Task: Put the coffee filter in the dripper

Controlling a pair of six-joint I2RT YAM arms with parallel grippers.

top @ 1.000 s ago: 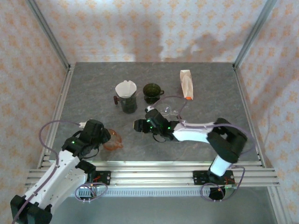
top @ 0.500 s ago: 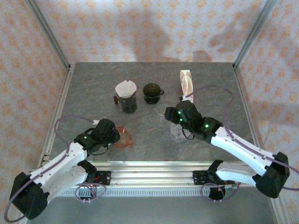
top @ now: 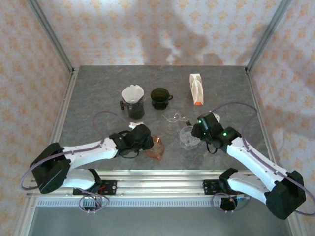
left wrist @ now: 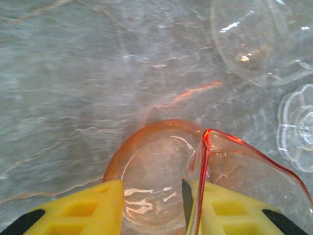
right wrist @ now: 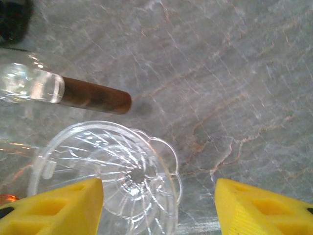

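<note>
Top view: white coffee filter (top: 133, 92) sits in the dark dripper (top: 134, 107) at the back of the counter (top: 98, 98); beige paper packet (top: 196, 89) back right.
Left wrist: left fingers (left wrist: 83, 210) clamped on the tilted orange glass dripper (left wrist: 146, 161).
Right wrist: right fingers (right wrist: 63, 205) spread wide above the clear dripper (right wrist: 112, 171).
Risk: slick glass, imo the orange one could slip out.

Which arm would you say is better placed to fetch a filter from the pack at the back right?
Right, probably. The right gripper is open and nearer the filter pack; the left gripper is shut on the orange dripper.
</note>
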